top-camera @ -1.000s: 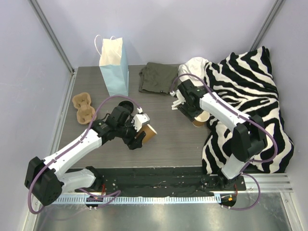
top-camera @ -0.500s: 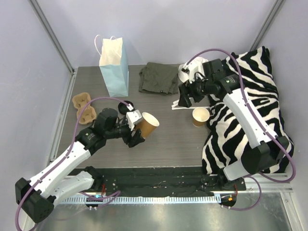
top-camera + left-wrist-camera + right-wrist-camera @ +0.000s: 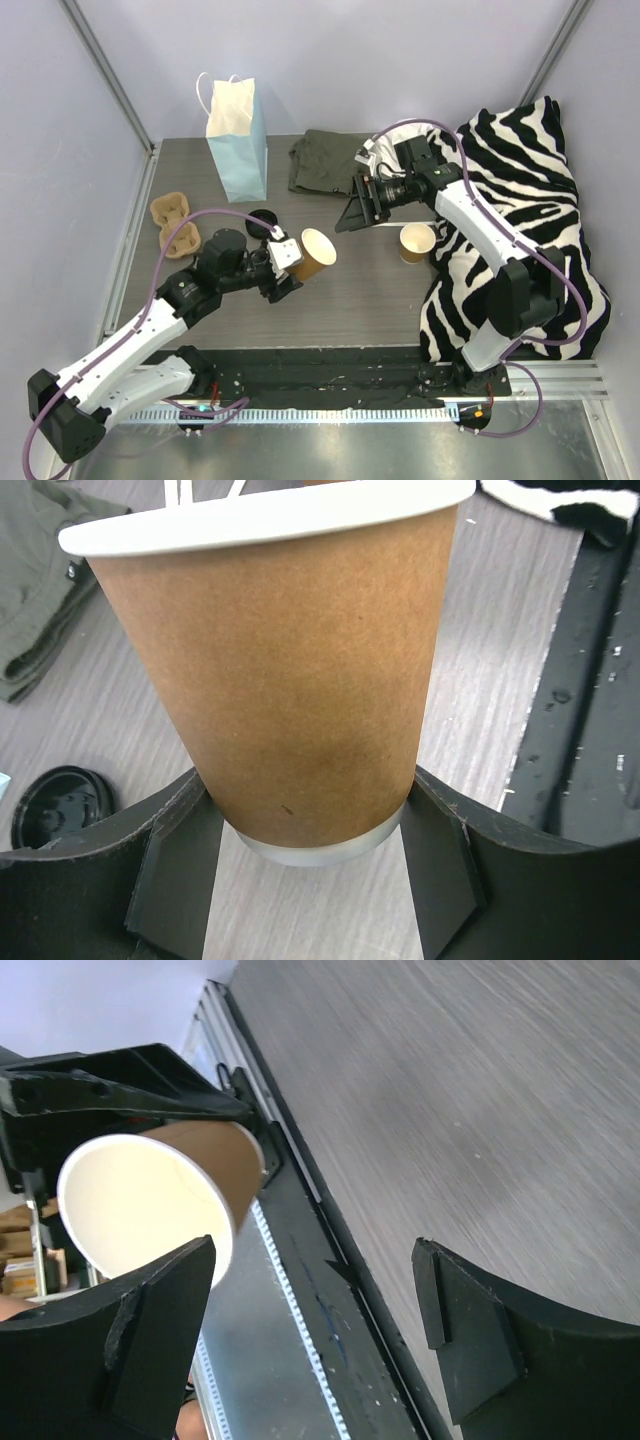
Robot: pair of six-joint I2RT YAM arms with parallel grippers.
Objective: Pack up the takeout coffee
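Takeout coffee cup is tilting open-mouthed toward the right at centre frame of the top view. The left gripper is clamping its base, and its fingers are covering both lower sides. Its black lid is lying on the table just up-left, almost wholly visible just above a finger in the left wrist view. The right gripper is hanging spread and empty, upper right of centre.

Tan cup between black fingers, lid left
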